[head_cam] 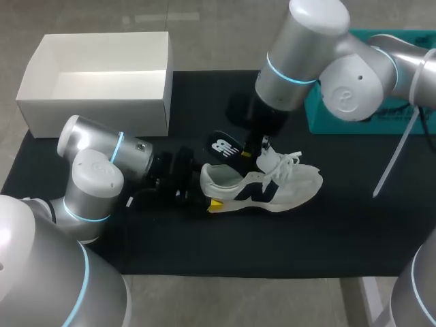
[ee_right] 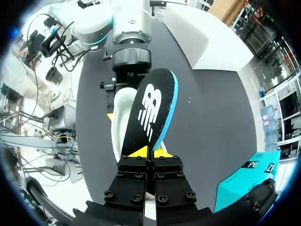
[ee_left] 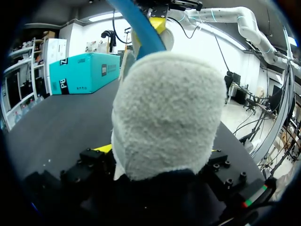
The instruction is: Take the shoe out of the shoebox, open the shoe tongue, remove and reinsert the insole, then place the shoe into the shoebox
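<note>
**Black mat (head_cam: 340, 231) bearing the shoe (head_cam: 272, 187), insole (ee_right: 150, 108) out**

Mid-mat, the shoe is lying near the open white shoebox (head_cam: 95, 116), which is sitting at the far left corner. The left gripper (head_cam: 203, 192) is clamping the heel from both sides. The right gripper (ee_right: 151, 152) is hanging above the shoe's opening, pinching the black insole near its middle, tips nearly together.

The left arm (head_cam: 88, 177) comes in from the near left corner and lies low, almost level over the worktop (head_cam: 204, 252), with the elbow bent. The left gripper (head_cam: 204, 189) points sideways, and its jaws press the heel of the shoe (head_cam: 272, 185) from 2 sides. The right arm (head_cam: 320, 61) reaches in from the far right with its wrist pointing down. The right gripper (ee_right: 150, 153) has its jaws pinched tight on the insole (ee_right: 150, 108).
</note>
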Tool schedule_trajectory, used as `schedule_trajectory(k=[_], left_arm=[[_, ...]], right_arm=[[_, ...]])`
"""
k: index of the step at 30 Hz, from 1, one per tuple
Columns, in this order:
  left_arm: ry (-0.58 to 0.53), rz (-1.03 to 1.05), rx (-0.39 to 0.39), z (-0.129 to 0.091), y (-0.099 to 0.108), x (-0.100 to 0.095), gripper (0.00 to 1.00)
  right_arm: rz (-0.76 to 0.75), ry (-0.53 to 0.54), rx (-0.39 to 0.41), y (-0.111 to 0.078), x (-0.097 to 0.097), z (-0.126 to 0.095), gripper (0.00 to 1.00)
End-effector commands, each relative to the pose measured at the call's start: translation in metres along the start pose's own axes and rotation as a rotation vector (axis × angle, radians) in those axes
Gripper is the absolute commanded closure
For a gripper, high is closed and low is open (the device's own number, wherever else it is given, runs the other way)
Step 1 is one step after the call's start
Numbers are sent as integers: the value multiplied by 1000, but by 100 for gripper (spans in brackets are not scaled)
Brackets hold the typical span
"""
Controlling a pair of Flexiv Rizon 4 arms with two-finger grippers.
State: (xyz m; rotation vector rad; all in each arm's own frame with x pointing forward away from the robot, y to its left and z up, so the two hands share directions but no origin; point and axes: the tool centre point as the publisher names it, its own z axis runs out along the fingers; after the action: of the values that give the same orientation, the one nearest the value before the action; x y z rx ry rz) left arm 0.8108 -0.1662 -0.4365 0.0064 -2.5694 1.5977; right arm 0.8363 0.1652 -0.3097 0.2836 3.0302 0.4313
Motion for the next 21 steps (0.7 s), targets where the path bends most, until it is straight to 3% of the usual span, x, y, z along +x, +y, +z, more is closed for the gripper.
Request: schedule_trajectory(k=[1, 14, 21], left_arm=[[1, 0, -5, 2, 3, -1, 100], [1, 0, -5, 2, 3, -1, 100], [1, 0, -5, 2, 3, -1, 100]], right_arm=[[-19, -7, -36, 10, 0, -4, 100], [-88, -39, -216, 52, 4, -78, 100], [-72, -55, -319, 66, 3, -111, 100]])
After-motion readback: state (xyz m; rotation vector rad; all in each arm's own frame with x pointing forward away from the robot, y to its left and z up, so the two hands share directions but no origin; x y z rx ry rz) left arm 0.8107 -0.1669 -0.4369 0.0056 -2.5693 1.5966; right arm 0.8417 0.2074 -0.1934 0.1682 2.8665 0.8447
